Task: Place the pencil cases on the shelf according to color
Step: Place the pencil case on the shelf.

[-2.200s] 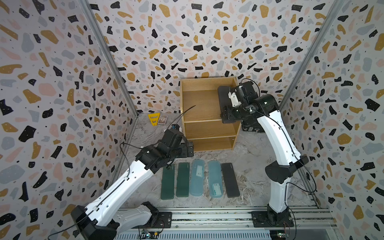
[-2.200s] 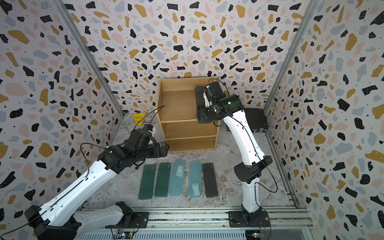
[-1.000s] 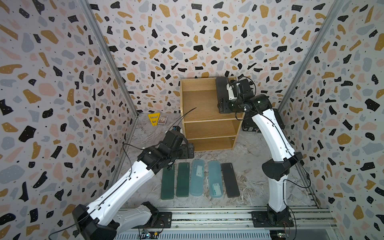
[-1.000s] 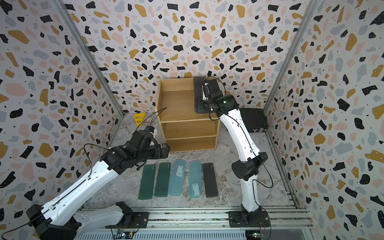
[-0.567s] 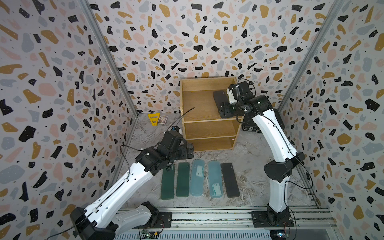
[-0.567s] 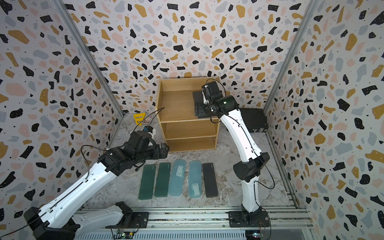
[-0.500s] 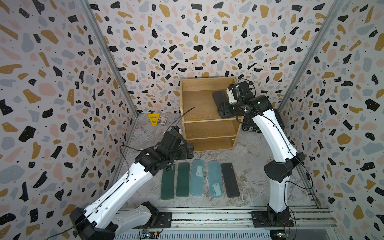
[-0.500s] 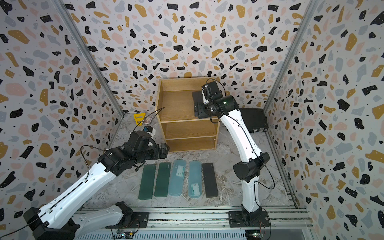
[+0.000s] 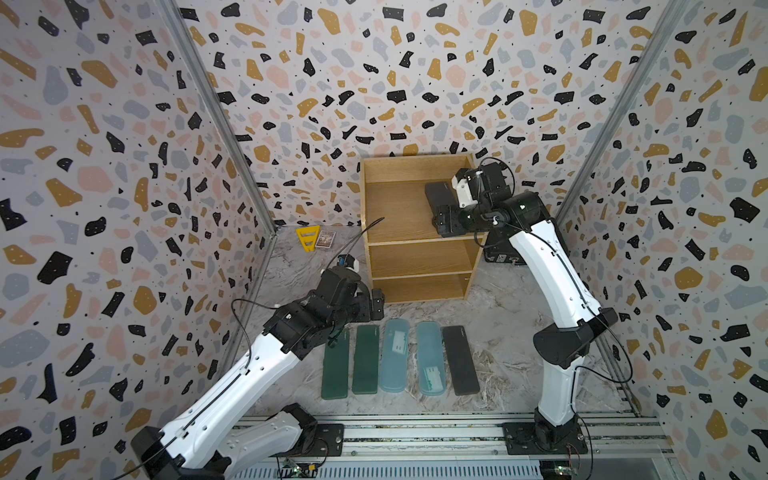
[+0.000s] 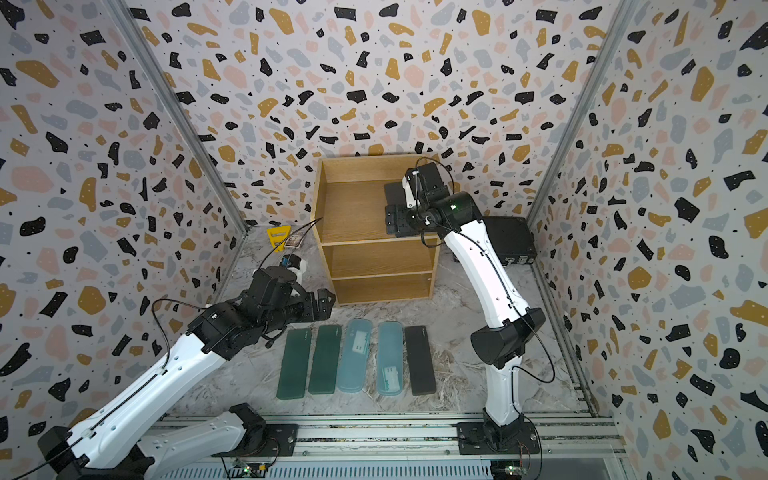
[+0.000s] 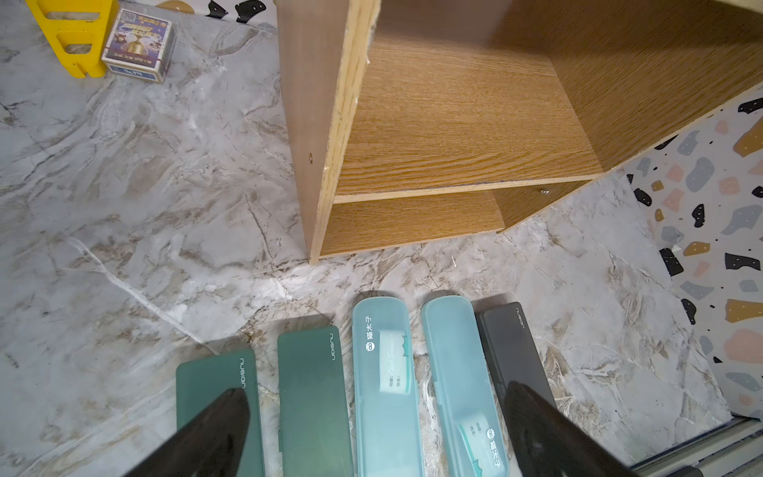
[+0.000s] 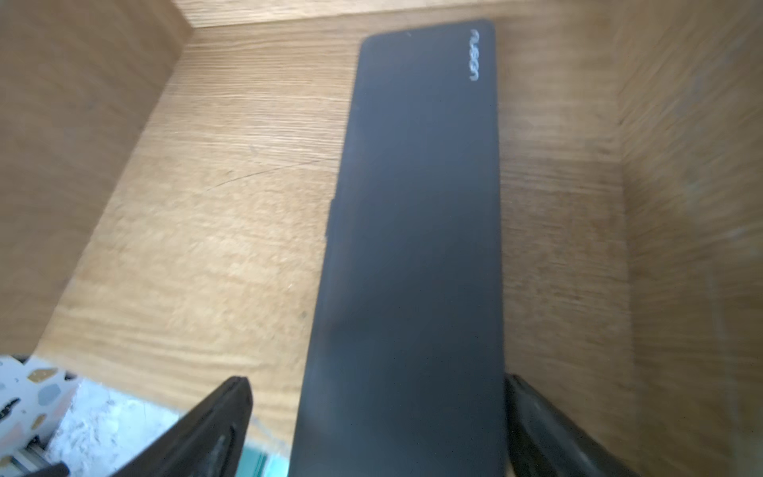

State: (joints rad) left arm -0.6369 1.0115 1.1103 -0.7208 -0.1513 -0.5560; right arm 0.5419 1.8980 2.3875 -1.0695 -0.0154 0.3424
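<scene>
One black case (image 12: 413, 227) on the top tier of the shelf (image 9: 390, 212), right gripper (image 12: 375, 382) spread wide around its near end.
The black case lies flat toward the tier's right side, long axis front to back, logo end toward the back wall; one finger (image 12: 223, 413) stands clear of it. The left gripper (image 11: 375, 392) hovers wide open over a row of five cases (image 9: 394, 357) on the floor (image 9: 498, 316), all parallel, pointing at the shelf.

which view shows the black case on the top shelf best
The right wrist view: the black case fills it, lying flat on the shelf. Both top views show only its far end behind the arm. Left wrist misses it.
</scene>
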